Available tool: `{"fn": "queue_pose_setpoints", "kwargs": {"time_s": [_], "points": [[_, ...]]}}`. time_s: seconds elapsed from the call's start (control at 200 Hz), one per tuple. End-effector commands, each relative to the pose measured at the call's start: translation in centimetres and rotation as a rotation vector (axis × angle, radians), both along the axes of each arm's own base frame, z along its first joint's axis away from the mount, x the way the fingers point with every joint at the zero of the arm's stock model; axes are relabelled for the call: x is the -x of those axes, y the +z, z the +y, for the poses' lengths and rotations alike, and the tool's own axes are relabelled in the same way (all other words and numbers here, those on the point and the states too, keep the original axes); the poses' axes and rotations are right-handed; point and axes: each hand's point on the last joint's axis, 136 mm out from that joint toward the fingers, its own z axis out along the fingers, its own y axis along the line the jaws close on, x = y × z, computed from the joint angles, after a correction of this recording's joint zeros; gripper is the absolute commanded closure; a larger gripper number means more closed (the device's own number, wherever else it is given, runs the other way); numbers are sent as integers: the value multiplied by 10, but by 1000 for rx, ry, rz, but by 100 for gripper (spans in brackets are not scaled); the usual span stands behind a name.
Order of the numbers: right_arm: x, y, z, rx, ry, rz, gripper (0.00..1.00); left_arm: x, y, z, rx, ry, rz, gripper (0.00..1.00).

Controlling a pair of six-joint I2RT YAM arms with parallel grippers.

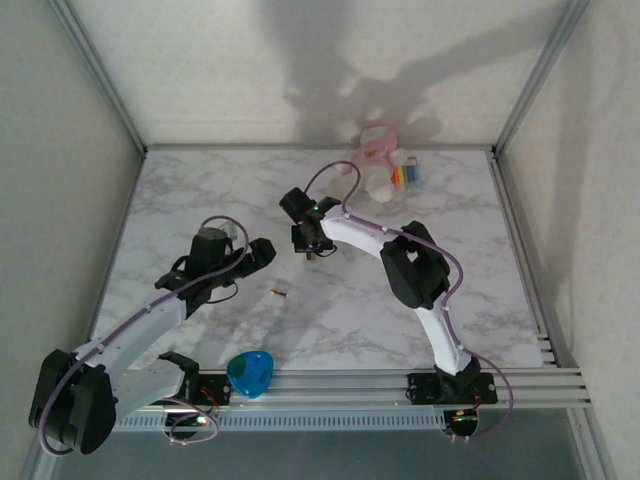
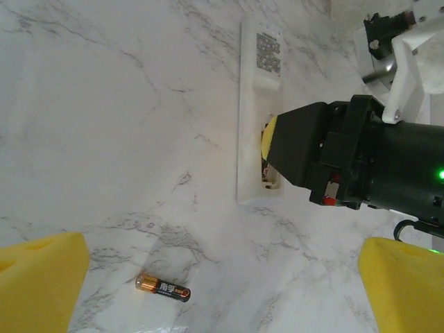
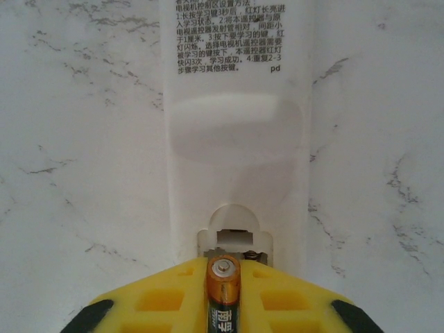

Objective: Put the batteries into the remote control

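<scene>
Right wrist view: the right claw point(image 3: 223, 309) is clamped on a battery point(image 3: 223, 281). The battery is gripped between the yellow pads point(image 3: 159, 302), and its orange end is pointed forward. Just past the claw tips, the open slot point(image 3: 236, 243) of the remote point(image 3: 236, 139) is seen, and the battery's end is right at its edge. The remote is laid flat on the table point(image 3: 69, 139), back side up, and is stretched straight away from the claw. Small print is seen on its far part.

In the left wrist view, the left claw point(image 2: 222, 284) is held wide apart, and nothing is gripped. A loose battery point(image 2: 163, 286) is laid on the table under the gap between the pads and is touched by neither. Farther ahead of this claw the remote point(image 2: 257, 104) is seen, with the right claw point(image 2: 269, 139) at its near end.

In the top view, a blue thing point(image 1: 250, 373) is seen behind the left claw point(image 1: 262, 252), near the arm bases. The loose battery point(image 1: 279, 293) is found just beside that claw. A pink toy point(image 1: 375, 160) is set far beyond the right claw point(image 1: 312, 248).
</scene>
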Motion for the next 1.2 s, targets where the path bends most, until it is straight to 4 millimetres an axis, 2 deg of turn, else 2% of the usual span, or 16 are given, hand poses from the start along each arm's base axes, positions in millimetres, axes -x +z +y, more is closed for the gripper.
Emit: {"fn": "queue_pose_setpoints", "kwargs": {"time_s": [0.0, 0.095, 0.235, 0.391, 0.506, 0.686, 0.771, 0.876, 0.926, 1.041, 1.197], "points": [[24, -1, 2, 18, 26, 44, 81, 3, 3, -3, 7, -18, -19, 0], [23, 0, 3, 21, 31, 40, 74, 3, 3, -4, 10, -17, -21, 1], [20, 4, 4, 22, 37, 28, 70, 5, 3, -3, 12, -16, -20, 1], [19, 8, 3, 32, 39, 22, 69, 5, 5, -2, 13, -12, -23, 0], [17, 22, 0, 33, 32, -4, 58, 6, 5, -2, 13, -10, -28, 1], [15, 52, -4, 12, -6, -38, 52, 2, 7, 0, 2, 3, -37, 1], [16, 62, -13, 16, -77, -35, 37, -2, 7, 8, -25, 46, -40, 1], [22, 68, -21, -18, -184, -1, 29, -8, 9, 14, -59, 79, -49, 0], [25, 70, -24, -46, -246, 20, 22, -10, 12, 15, -66, 81, -55, 0], [33, 68, -33, -110, -428, 84, 12, -14, 16, 14, -72, 77, -63, 0], [37, 51, -32, -254, -648, 187, 9, -16, 17, 14, -76, 80, -67, 0]]}}
